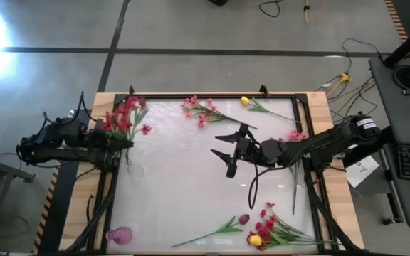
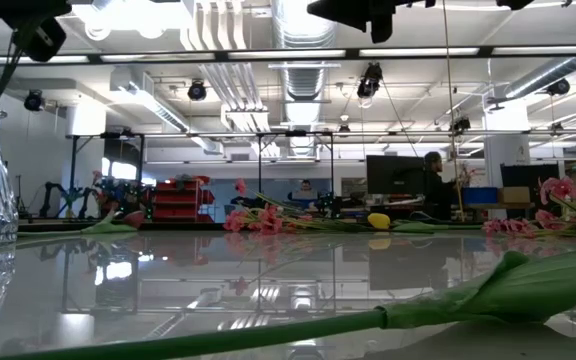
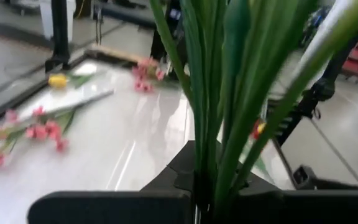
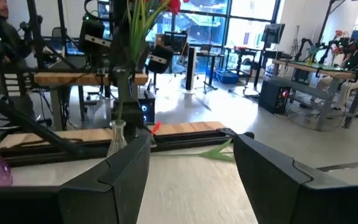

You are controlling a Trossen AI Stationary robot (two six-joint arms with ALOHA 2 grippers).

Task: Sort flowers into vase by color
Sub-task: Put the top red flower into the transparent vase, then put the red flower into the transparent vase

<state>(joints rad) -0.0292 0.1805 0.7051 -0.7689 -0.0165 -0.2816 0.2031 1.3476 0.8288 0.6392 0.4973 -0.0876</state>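
High view, left to right. The left gripper was at 9 o'clock, its fingers pressed on the thin green stems of a red flower spray; the spray's long axis ran toward 12 o'clock, blossoms uppermost, stem ends inside the clear glass vase. A rounded pink vase stood at 7 o'clock near the table's front edge. A pink spray lay at 12 o'clock, a yellow tulip bud beside it at 1 o'clock with its stem toward 4 o'clock. The right gripper hovered over the centre, fingers spread and holding nothing, with bare glossy white surface all around it. At 5 o'clock lay a dark red bud, stem toward 8 o'clock, beside a mixed red and yellow bunch.
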